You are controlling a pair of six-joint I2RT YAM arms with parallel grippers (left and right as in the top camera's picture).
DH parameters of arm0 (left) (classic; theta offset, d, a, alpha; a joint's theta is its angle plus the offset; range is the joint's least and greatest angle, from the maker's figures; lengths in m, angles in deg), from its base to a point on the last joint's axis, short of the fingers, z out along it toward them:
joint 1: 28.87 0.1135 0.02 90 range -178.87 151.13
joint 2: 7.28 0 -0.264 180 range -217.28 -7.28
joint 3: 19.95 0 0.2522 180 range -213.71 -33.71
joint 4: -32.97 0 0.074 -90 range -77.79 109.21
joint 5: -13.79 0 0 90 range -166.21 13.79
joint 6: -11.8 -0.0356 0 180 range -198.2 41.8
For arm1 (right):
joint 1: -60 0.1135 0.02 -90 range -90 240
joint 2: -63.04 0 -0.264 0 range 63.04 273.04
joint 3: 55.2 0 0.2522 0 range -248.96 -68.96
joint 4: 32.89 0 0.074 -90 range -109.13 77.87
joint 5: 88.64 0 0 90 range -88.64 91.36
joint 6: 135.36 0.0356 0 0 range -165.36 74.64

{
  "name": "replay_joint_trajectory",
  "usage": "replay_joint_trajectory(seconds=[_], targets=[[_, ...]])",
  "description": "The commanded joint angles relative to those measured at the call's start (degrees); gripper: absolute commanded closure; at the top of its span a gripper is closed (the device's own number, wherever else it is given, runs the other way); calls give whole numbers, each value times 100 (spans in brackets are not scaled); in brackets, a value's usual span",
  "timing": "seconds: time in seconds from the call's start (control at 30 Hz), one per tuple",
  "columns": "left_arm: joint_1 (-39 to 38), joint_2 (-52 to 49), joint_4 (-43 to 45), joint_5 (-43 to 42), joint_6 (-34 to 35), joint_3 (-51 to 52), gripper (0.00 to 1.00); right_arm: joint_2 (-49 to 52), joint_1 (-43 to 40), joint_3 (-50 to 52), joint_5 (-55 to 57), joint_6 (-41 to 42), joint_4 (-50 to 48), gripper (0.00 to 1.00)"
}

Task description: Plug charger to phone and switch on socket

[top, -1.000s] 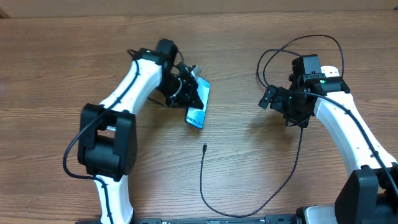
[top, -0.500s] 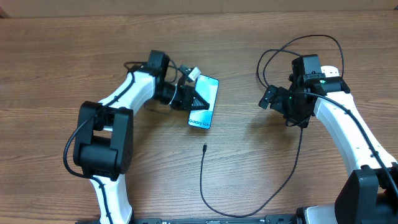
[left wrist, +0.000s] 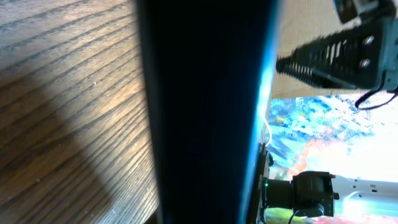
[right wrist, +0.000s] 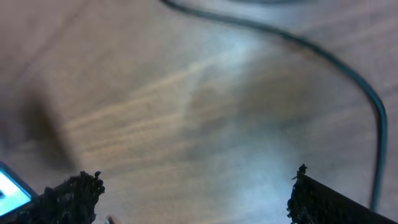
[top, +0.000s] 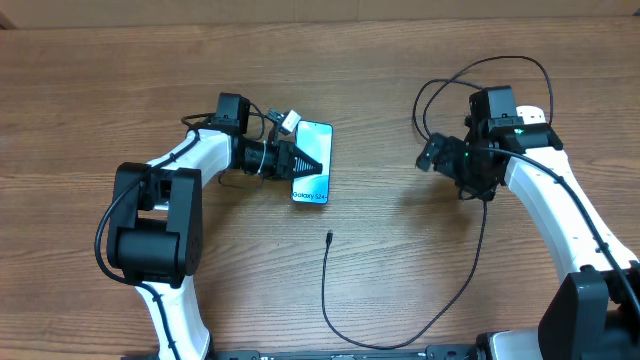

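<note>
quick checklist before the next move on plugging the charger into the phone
1. Phone gripped by left end effector: ok.
2. Right end effector open and empty: ok.
3. Charger tip lying free, clear of both arms: ok.
4. Charger plugged into phone: not ok.
5. Phone port facing the tip: cannot tell.
6. Socket switched on: cannot tell, switch not visible.
</note>
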Motion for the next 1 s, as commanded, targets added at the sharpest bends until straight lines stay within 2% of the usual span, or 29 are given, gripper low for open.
replay_joint_trajectory(seconds=[0.0, 0.2, 0.27, 0.4, 0.47, 0.6, 0.97], targets=[[-9, 225, 61, -369, -109, 0, 96, 50, -22, 11, -175, -22, -251, 0], [-9, 225, 87, -433, -109, 0, 96, 50, -22, 11, -879, -22, -361, 0], [-9, 225, 87, -518, -109, -2, 96, 50, 26, 11, -1222, -24, -352, 5], [-9, 225, 87, -516, -109, 0, 96, 50, 214, 28, -1296, -24, -289, 46], [-9, 225, 87, -516, -109, 0, 96, 50, 330, 50, -1294, -24, -275, 59], [-9, 225, 81, -518, -107, 0, 96, 50, 522, 57, -1294, -22, -271, 94], [-11, 225, 83, -516, -107, 0, 96, 50, 1158, 105, -1290, -20, -361, 96]])
